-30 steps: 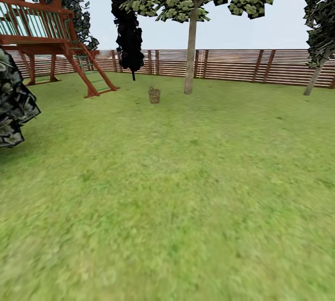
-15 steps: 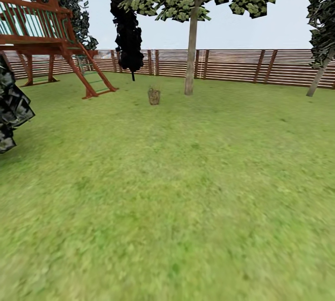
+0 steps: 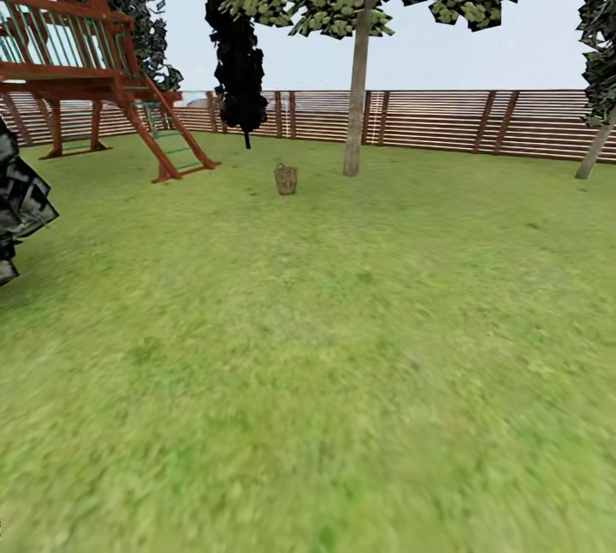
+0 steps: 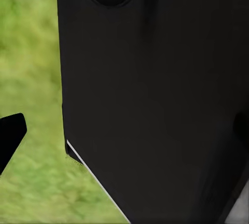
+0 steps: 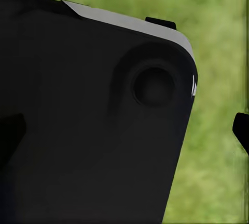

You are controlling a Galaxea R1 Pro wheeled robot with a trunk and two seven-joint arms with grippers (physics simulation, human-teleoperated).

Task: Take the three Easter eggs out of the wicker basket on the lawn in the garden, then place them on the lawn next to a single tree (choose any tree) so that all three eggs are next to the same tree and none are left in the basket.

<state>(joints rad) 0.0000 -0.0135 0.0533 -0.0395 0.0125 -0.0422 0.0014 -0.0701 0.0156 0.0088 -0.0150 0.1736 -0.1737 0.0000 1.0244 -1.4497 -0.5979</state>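
Standing: one wicker basket (image 3: 286,179), lawn (image 3: 342,347).

**Both wrists close against the robot's body**

In the left wrist view one dark fingertip (image 4: 10,135) juts in beside a broad black body panel (image 4: 155,94). In the right wrist view a black panel (image 5: 88,125) and two fingertips (image 5: 241,130) show. Neither grip can be judged.

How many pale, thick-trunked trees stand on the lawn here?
2: one tree just right of the wicker basket, another leaning at the right edge. More may stand outside the picture.
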